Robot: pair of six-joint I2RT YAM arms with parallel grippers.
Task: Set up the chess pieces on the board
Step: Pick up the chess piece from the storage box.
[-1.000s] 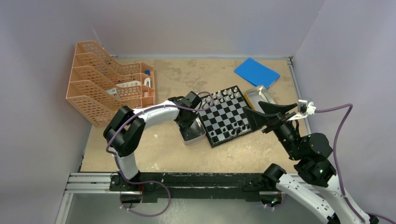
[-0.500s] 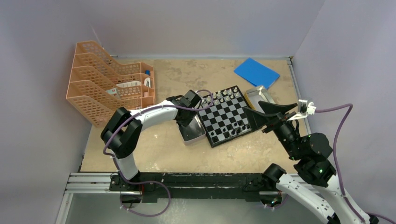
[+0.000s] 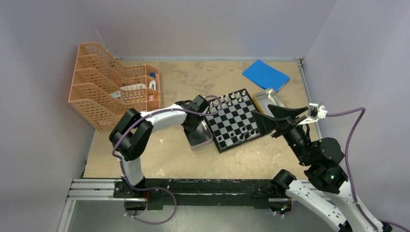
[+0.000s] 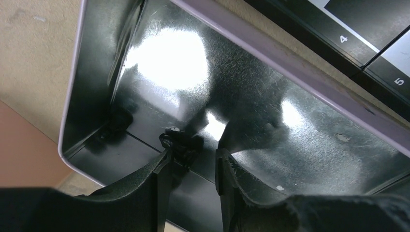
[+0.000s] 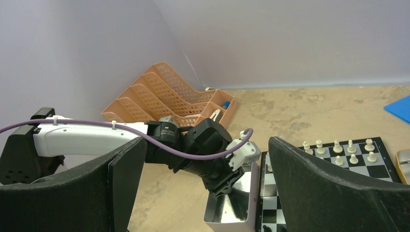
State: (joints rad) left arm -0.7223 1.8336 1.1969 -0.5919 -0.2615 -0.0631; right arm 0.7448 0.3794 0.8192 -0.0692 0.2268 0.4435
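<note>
The board (image 3: 232, 121) lies mid-table, with white chess pieces (image 3: 229, 99) along its far rows and a few black ones (image 3: 239, 134) near its front edge. My left gripper (image 3: 196, 126) reaches down into a silver tin (image 3: 200, 139) against the board's left side. In the left wrist view its fingers (image 4: 193, 152) stand partly open over the tin's floor (image 4: 251, 87). A small black piece (image 4: 179, 142) sits at the left fingertip, clear of the right finger. My right gripper (image 3: 260, 109) hangs wide open above the board's right edge, holding nothing.
Orange file racks (image 3: 113, 94) fill the back left. A blue pad (image 3: 265, 75) lies at the back right. A second silver tin (image 3: 268, 99) sits by the board's right side. Walls close in the table on three sides.
The left arm's elbow has shifted slightly while its gripper stays in the tin. The right arm has not moved.
</note>
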